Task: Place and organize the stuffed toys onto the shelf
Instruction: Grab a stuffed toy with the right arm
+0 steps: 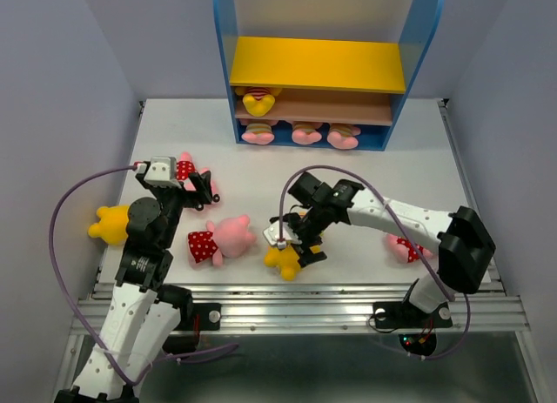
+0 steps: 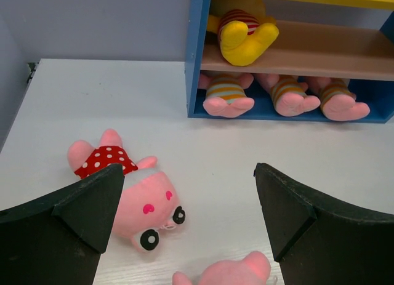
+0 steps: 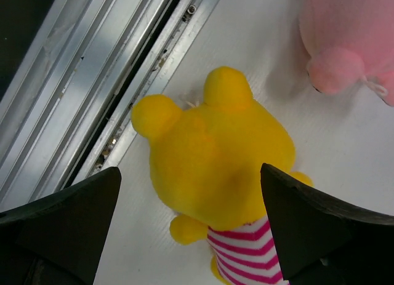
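Observation:
The shelf stands at the back. A yellow bear lies on its brown board and three tan-striped pigs lie in its blue base, as the left wrist view also shows. My left gripper is open and empty above the table, just right of a red-dotted pig. A second red-dotted pig lies mid-table. My right gripper is open, with its fingers on either side of a yellow bear in a red-striped shirt near the front edge.
Another yellow bear lies at the table's left edge. A pink pig lies partly under my right arm. The metal front rail runs close beside the straddled bear. The shelf's yellow board holds nothing.

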Motion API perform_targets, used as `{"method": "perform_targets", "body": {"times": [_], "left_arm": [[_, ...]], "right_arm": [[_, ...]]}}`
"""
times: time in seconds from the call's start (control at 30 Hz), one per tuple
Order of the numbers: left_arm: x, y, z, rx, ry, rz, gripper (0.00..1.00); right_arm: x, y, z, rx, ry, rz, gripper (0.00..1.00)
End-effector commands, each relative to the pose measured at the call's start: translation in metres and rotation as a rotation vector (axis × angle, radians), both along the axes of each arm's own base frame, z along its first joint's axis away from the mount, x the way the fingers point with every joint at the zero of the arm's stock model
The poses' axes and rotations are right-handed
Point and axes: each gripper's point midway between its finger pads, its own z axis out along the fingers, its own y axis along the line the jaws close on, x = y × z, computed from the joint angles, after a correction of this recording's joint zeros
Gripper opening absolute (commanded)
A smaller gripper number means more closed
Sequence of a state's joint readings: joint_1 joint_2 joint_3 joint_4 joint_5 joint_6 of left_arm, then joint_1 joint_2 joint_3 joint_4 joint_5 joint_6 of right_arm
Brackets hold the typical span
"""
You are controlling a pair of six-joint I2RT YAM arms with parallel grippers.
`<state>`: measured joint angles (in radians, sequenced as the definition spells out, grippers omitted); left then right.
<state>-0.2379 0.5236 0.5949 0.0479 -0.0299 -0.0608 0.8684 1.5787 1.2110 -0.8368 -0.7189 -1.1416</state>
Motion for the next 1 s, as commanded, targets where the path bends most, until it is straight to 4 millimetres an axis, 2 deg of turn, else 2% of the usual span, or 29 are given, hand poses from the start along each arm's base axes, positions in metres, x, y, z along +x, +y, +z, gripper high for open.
{"method": "perform_targets", "body": {"times": [0.0, 0.07, 0.1, 0.13, 0.23, 0.33, 0.37, 0.43, 0.47, 0.57, 0.6, 0.63, 0.7, 0.77, 0.8, 0.83, 0.9, 0.93, 0.97], "left_arm": [[-0.002, 0.013, 0.021, -0.002, -0.075, 0.060, 0.99], [-0.003, 0.014, 0.022, -0.005, -0.080, 0.067, 0.99], [-0.004, 0.016, 0.023, -0.006, -0.084, 0.075, 0.99], [-0.004, 0.017, 0.024, -0.008, -0.088, 0.083, 0.99], [-0.007, 0.020, 0.028, -0.015, -0.107, 0.095, 0.99], [-0.010, 0.019, 0.031, -0.019, -0.122, 0.086, 0.99], [-0.012, 0.017, 0.034, -0.016, -0.133, 0.074, 0.99], [-0.016, 0.004, 0.040, -0.011, -0.160, -0.009, 0.99], [-0.020, -0.004, 0.043, -0.010, -0.192, -0.057, 0.99], [-0.030, -0.028, 0.050, -0.006, -0.240, -0.204, 0.99], [-0.032, -0.033, 0.051, -0.005, -0.247, -0.233, 0.99], [-0.035, -0.041, 0.051, -0.003, -0.250, -0.279, 0.99], [-0.038, -0.049, 0.052, -0.004, -0.259, -0.328, 0.99], [-0.051, -0.070, 0.054, 0.001, -0.290, -0.471, 0.99], [-0.058, -0.080, 0.054, 0.000, -0.309, -0.536, 0.99], [-0.074, -0.096, 0.062, 0.013, -0.372, -0.666, 0.99], [-0.090, -0.117, 0.049, -0.041, -0.343, -0.834, 0.99], [-0.093, -0.121, 0.049, -0.067, -0.337, -0.875, 0.99], [-0.093, -0.126, 0.050, -0.130, -0.324, -0.908, 0.99]], "right_arm": [[0.015, 0.022, -0.002, -0.084, -0.198, -0.060, 1.00], [0.021, 0.020, -0.013, -0.130, -0.251, -0.071, 0.99], [0.030, 0.015, -0.023, -0.171, -0.308, -0.093, 0.98], [0.030, 0.014, -0.031, -0.196, -0.332, -0.093, 0.97], [0.036, 0.007, -0.057, -0.264, -0.377, -0.144, 0.90], [0.043, 0.007, -0.069, -0.291, -0.383, -0.211, 0.74], [0.046, 0.008, -0.072, -0.300, -0.385, -0.229, 0.60], [0.048, 0.011, -0.067, -0.295, -0.369, -0.275, 0.42], [0.048, 0.016, -0.057, -0.267, -0.360, -0.285, 0.25], [0.041, 0.021, -0.038, -0.213, -0.329, -0.294, 0.08], [0.048, 0.014, -0.032, -0.210, -0.302, -0.328, 0.05], [0.047, 0.015, -0.018, -0.165, -0.242, -0.356, 0.04], [0.061, 0.013, 0.009, -0.092, -0.170, -0.423, 0.01], [0.088, -0.005, 0.048, 0.040, -0.024, -0.551, 0.01], [0.089, -0.006, 0.071, 0.127, 0.053, -0.545, 0.01], [0.107, -0.028, 0.093, 0.190, 0.090, -0.634, 0.01], [0.107, -0.038, 0.119, 0.284, 0.166, -0.645, 0.01], [0.106, -0.045, 0.129, 0.313, 0.228, -0.691, 0.01], [0.112, -0.059, 0.146, 0.365, 0.244, -0.747, 0.01]]}}
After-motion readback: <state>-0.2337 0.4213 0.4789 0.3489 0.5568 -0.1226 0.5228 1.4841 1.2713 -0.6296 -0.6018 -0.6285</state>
